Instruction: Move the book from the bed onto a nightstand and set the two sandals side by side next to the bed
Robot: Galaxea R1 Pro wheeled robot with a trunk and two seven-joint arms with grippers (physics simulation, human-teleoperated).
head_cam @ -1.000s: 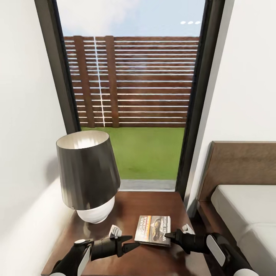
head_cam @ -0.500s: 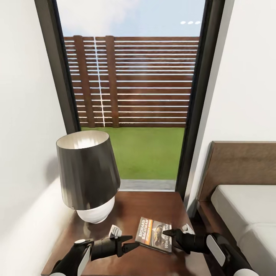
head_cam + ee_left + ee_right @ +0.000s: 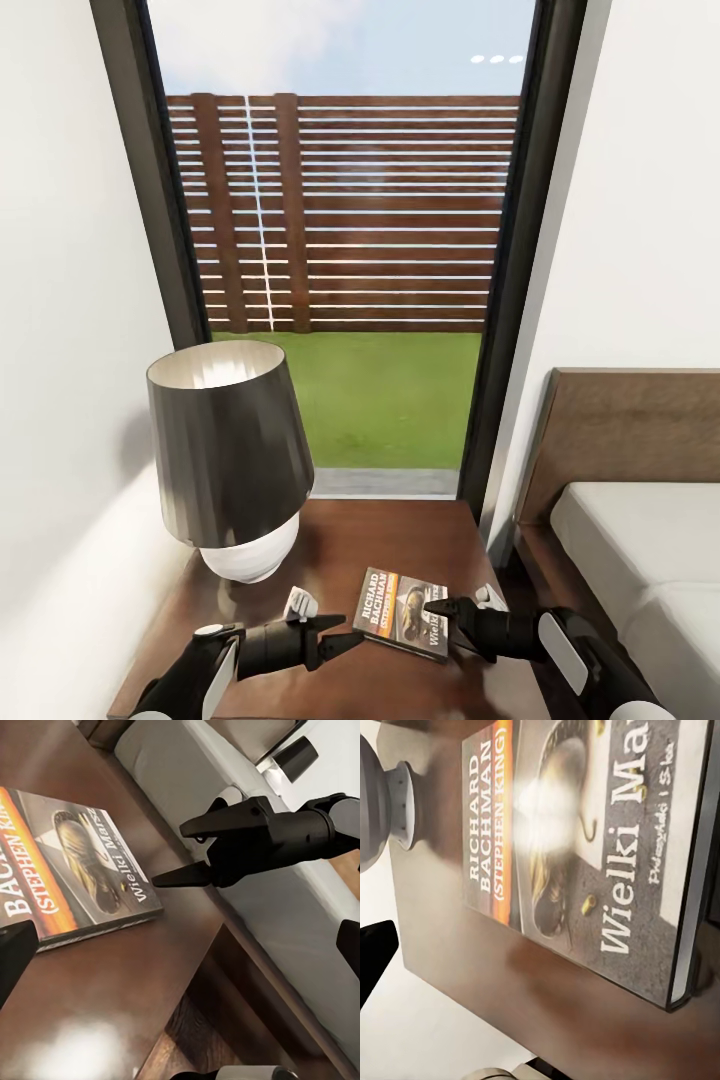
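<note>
At near edge of desk [image 3: 340, 545]: left tool [image 3: 338, 634] open, empty; right tool [image 3: 437, 617] parted at book [image 3: 404, 611], no grip. Lies flat on glossy dark wood; prob. light, thin, slick, bendy, so best pinched at spine. Behind: lamp [image 3: 230, 455] w/ dark shade, window, bed [image 3: 640, 550].

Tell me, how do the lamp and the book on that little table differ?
The lamp stands upright and tall, while the book lies flat and thin. The lamp has a dark shade over a rounded white base; the book has a black and orange cover with white lettering. Both rest on the nightstand, the lamp toward the wall, the book toward the bed.
</note>
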